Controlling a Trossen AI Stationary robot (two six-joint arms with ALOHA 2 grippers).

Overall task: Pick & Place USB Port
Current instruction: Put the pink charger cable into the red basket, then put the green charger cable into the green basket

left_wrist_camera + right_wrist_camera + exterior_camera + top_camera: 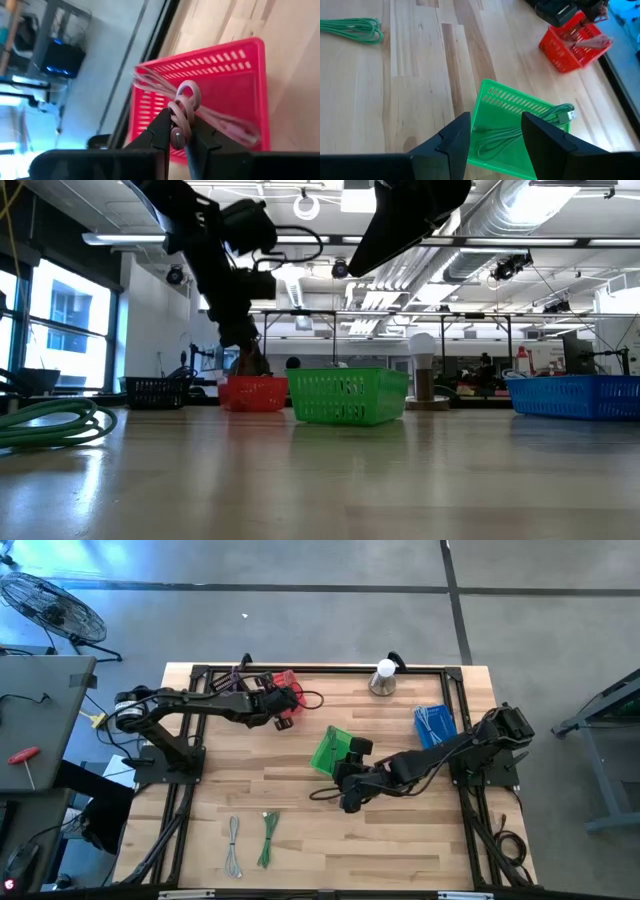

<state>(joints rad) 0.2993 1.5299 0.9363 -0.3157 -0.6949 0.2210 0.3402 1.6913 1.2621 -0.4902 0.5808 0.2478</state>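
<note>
The left end effector (283,706) is hovering over the red basket (290,692) in the upper middle of the high view, its fingers (162,131) clamping a coiled pink USB cable (184,107) that is dangling above the basket's open top in the left wrist view; the cable's loose ends are fanning out to either side, blurred; the red basket is sitting near the table's (400,830) far edge, well apart from the green basket (330,750) at the centre of the high view; the right end effector (352,775) is hanging just beside the green basket, slightly lower in the frame, with its fingers (455,137) standing apart and holding nothing; in the right wrist view a green USB cable (520,132) is lying coiled inside the green basket, one plug end resting on the rim toward the right of the frame; a blue basket (435,725) is sitting at the right of the high view near the right arm's base; a grey cable (234,845) and another green cable (268,838) are lying side by side, apart from each other, in the lower left part of the table; a small lamp-like object with a white top (383,678) is standing near the far edge at upper centre; in the low view the red, green and blue baskets are appearing in a row from left to right.
</note>
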